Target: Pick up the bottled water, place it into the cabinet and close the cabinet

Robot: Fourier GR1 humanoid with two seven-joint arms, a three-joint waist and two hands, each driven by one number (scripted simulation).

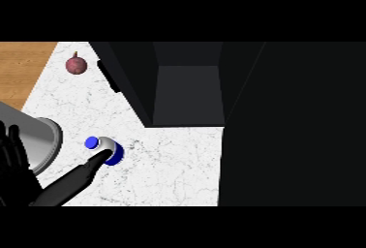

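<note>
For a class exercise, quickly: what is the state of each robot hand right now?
Left robot hand: open, fingers straight, at the view's left edge; thumb points towards the bottled water.
Right robot hand: not in view.

Left robot hand (18,169) open at the lower left
Fingers (13,140) point straight up by the left edge; the thumb (79,174) stretches up and rightward

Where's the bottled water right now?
In the head view, the bottled water sits on the white counter at the lower left, between the grey rounded object at the left edge and the open dark cabinet.
</note>
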